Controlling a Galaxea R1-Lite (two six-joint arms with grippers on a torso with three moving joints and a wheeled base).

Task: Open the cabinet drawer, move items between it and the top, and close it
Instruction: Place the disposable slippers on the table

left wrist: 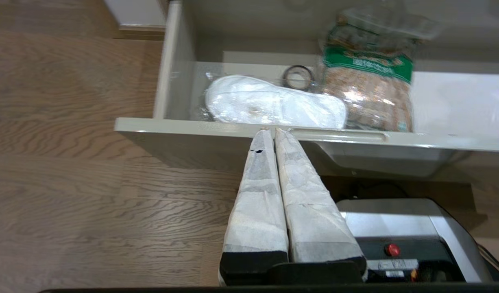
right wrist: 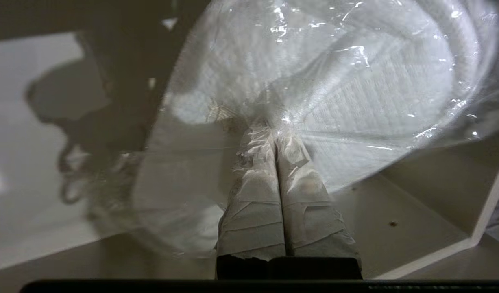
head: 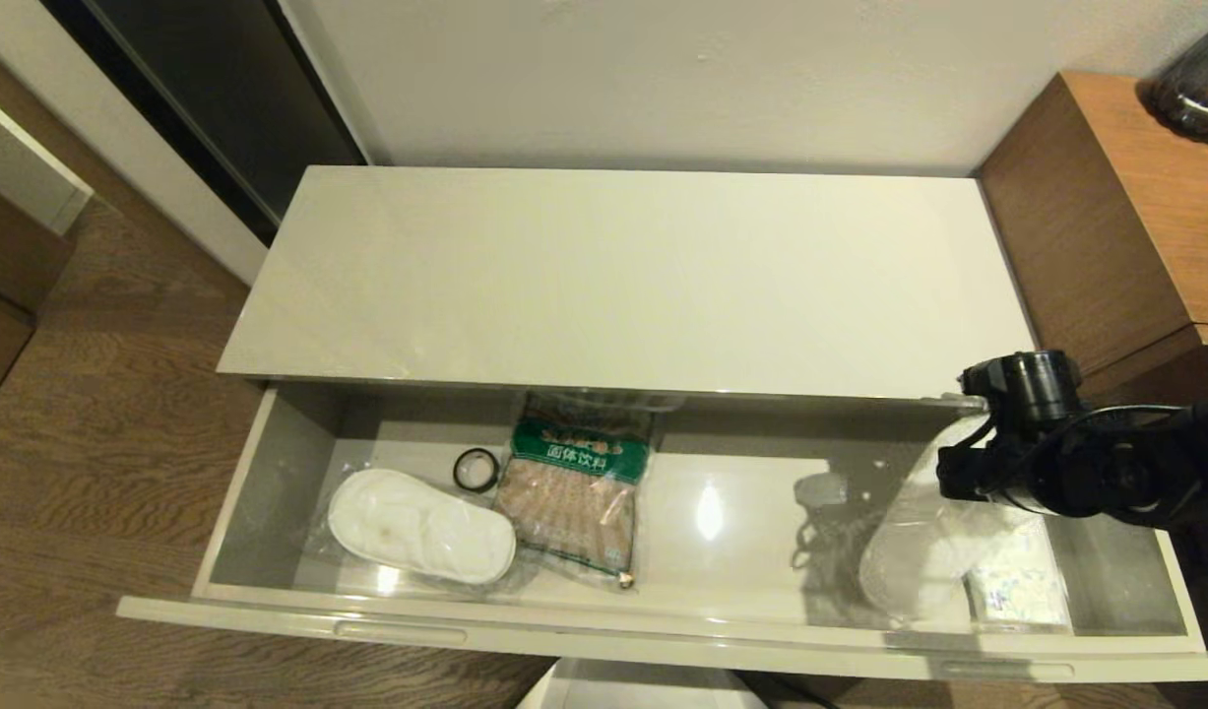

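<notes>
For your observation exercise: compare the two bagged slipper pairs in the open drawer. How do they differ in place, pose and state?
The left slipper pair lies flat on the drawer floor at its left end; the right slipper pair is at the right end, tilted up.
The left pair is untouched; the right pair's bag is pinched by the right hand.
The left pair lies beside the tape roll; the right beside a white packet.
Both are white, in clear plastic.
</notes>
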